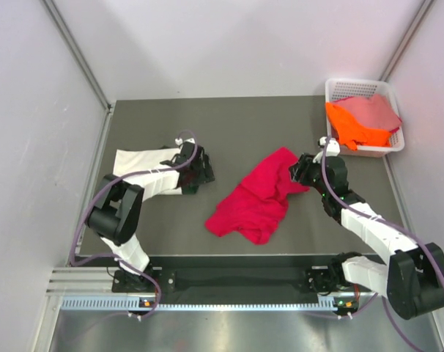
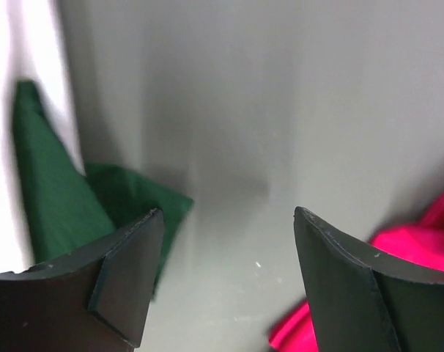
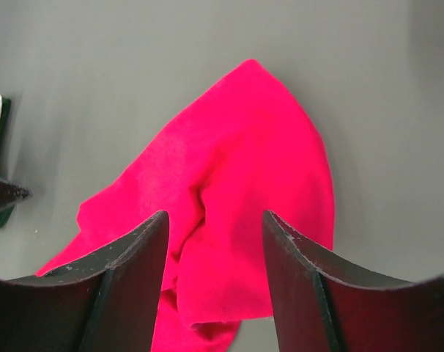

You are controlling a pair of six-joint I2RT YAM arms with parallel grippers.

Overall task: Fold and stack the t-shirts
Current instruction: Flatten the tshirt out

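A crimson-red t-shirt (image 1: pixel 255 198) lies crumpled in the middle of the table. A cream-white t-shirt (image 1: pixel 138 161) lies folded flat at the left. My left gripper (image 1: pixel 202 170) is open and empty, low over the table between these two. Its wrist view (image 2: pixel 229 220) shows bare table between the fingers and the red shirt (image 2: pixel 420 246) at the lower right. My right gripper (image 1: pixel 299 173) is open at the red shirt's right upper corner. In its wrist view (image 3: pixel 215 220) the red shirt (image 3: pixel 237 176) lies just ahead of and below the fingers, not gripped.
A white lattice basket (image 1: pixel 338 89) at the back right holds an orange shirt (image 1: pixel 354 128) and a dusty pink one (image 1: pixel 372 110). A dark green cloth (image 2: pixel 53 198) lies by the left gripper, next to the white shirt. Grey walls close in the table.
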